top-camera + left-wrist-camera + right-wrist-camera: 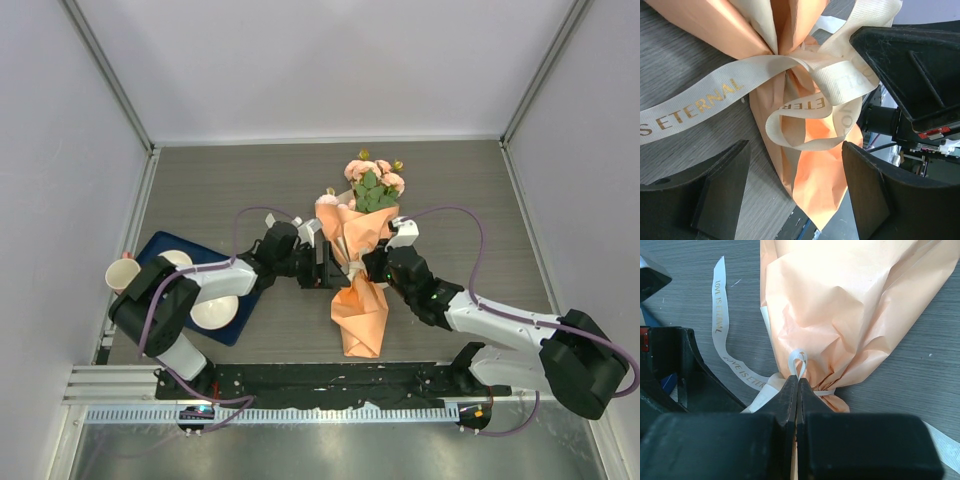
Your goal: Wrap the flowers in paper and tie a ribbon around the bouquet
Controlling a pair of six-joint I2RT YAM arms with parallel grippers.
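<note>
The bouquet lies mid-table: pink flowers (372, 180) with green leaves poke out of a cone of orange paper (360, 305) (822, 175) (850, 300). The cream ribbon (700, 102) (720, 320), printed in gold, circles the cone's pinched waist and forms loose loops. My left gripper (325, 262) (795, 147) is open just left of the waist, its fingers either side of the paper's lower part and a ribbon loop, touching neither. My right gripper (371, 266) (798, 378) is shut on a small ribbon loop (799, 360) at the waist's right side.
A dark blue tray (160, 245) at the left holds white bowls (215, 312). A cup (122, 273) stands at its left edge. Grey walls close in the table on three sides. The arms' black base rail (330, 380) runs along the near edge.
</note>
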